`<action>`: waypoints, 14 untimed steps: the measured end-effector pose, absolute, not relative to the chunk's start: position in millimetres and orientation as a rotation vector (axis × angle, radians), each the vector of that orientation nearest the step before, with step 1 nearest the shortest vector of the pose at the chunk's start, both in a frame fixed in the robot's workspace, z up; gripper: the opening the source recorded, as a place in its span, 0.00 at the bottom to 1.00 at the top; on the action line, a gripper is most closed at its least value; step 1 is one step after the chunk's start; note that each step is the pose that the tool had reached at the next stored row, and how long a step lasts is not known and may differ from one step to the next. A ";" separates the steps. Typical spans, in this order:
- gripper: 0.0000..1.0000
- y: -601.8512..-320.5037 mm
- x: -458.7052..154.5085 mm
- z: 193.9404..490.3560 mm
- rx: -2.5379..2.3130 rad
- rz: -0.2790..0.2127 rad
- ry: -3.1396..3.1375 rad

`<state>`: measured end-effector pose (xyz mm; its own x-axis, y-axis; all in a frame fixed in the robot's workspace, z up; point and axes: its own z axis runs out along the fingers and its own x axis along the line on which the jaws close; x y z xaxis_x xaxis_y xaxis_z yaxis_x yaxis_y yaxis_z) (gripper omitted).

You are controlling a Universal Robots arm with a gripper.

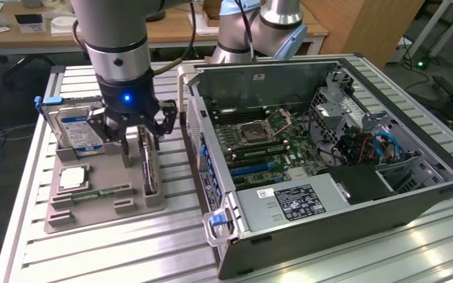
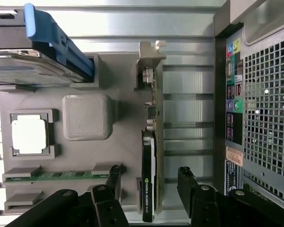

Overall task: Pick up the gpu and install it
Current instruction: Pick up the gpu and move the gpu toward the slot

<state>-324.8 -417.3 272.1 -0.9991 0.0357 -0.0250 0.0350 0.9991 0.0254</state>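
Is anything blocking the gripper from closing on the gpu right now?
Nothing visible. The open gripper straddles the gpu, which stands on edge in the grey holder, one finger on each side.

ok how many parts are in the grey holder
4: hard drive upright at the far end, cpu flat nearer the camera, ram stick nearer still, gpu on edge at the exterior view's right, open gripper straddling it. None looks hidden.
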 end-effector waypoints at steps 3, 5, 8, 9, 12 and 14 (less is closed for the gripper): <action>0.60 -418.0 -324.8 266.6 0.073 0.039 3.112; 0.60 -418.1 -324.7 263.0 0.080 0.039 3.111; 0.60 -418.1 -324.3 257.6 0.082 0.038 3.111; 0.60 -418.1 -324.2 255.7 0.083 0.039 3.111; 0.60 -417.0 -323.8 250.3 0.083 0.038 3.111; 0.60 -416.3 -323.6 246.7 0.083 0.039 3.111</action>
<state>-323.6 -416.3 246.7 -0.9981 0.0540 -0.0284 0.0532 0.9983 0.0256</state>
